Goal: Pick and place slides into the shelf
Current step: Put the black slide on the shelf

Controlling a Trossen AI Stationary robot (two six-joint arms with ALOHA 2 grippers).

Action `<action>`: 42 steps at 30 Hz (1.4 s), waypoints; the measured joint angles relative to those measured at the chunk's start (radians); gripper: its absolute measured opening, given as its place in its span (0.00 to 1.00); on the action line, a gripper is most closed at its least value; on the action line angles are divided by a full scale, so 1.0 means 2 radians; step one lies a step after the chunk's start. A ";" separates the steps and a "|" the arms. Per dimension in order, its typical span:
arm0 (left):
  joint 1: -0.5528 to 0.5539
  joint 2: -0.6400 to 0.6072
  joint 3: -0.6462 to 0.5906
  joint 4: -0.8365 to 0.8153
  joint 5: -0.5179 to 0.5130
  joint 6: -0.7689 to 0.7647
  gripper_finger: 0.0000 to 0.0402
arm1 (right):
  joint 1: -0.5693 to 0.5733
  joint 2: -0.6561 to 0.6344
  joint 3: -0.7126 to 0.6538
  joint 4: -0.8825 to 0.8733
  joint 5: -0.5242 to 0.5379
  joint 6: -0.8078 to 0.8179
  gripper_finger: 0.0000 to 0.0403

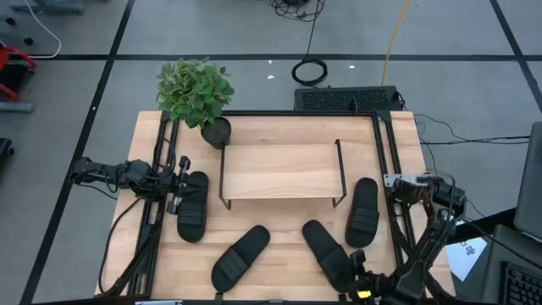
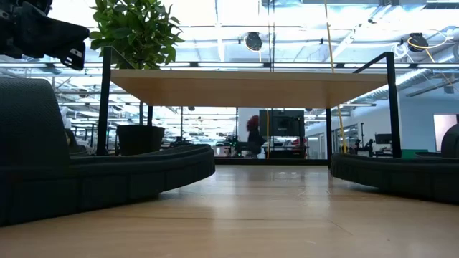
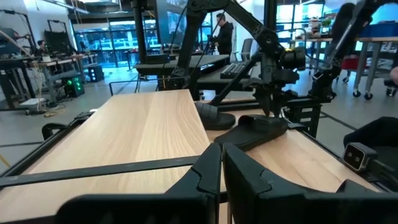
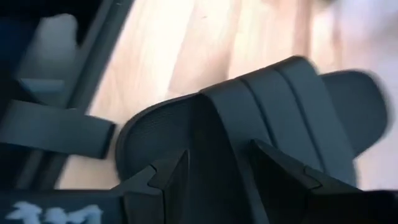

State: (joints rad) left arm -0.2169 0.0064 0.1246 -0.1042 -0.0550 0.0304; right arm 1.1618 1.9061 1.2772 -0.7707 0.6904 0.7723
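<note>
Bright, even overhead light fills the room, and shadows on the table (image 1: 279,224) are soft. Windows behind glare white in the low view, leaving the shelf (image 2: 251,87) underside dim. The right wrist view is smeared with blur.

Both arms were dark, jointed and strung with black cables, with a pale grey bracket at the right arm's base. The left gripper (image 3: 219,171) showed two angular black fingers with stepped edges.
</note>
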 joint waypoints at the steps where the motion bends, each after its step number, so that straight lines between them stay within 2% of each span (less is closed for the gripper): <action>1: 0.000 0.000 0.000 0.000 0.000 -0.003 0.06 | 0.000 0.008 0.006 -0.010 0.012 -0.004 0.40; 6: 0.000 0.000 0.000 -0.003 0.000 -0.004 0.06 | -0.001 0.040 0.048 -0.064 0.060 -0.026 0.40; 13: 0.000 0.000 0.000 -0.018 0.000 -0.005 0.06 | 0.000 0.084 0.076 -0.104 0.061 -0.042 0.40; 18: 0.000 0.000 0.000 -0.018 0.000 -0.002 0.06 | 0.000 0.110 0.077 -0.146 0.098 -0.002 0.40; 25: 0.000 0.000 0.000 -0.017 0.000 -0.001 0.06 | -0.010 0.119 0.076 -0.204 0.110 0.048 0.39; 29: 0.000 0.000 0.000 -0.017 0.000 -0.001 0.06 | -0.015 0.119 0.076 -0.220 0.111 0.062 0.31; 35: 0.000 0.000 0.000 -0.017 0.000 -0.001 0.06 | -0.025 0.119 0.076 -0.229 0.117 0.095 0.04; 42: 0.000 0.000 0.000 -0.017 0.000 0.000 0.06 | -0.025 0.113 0.078 -0.241 0.141 0.103 0.01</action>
State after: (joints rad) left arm -0.2166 0.0063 0.1246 -0.1387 -0.0551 0.0299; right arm 1.1117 2.1323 1.4342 -1.2517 0.9724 0.9776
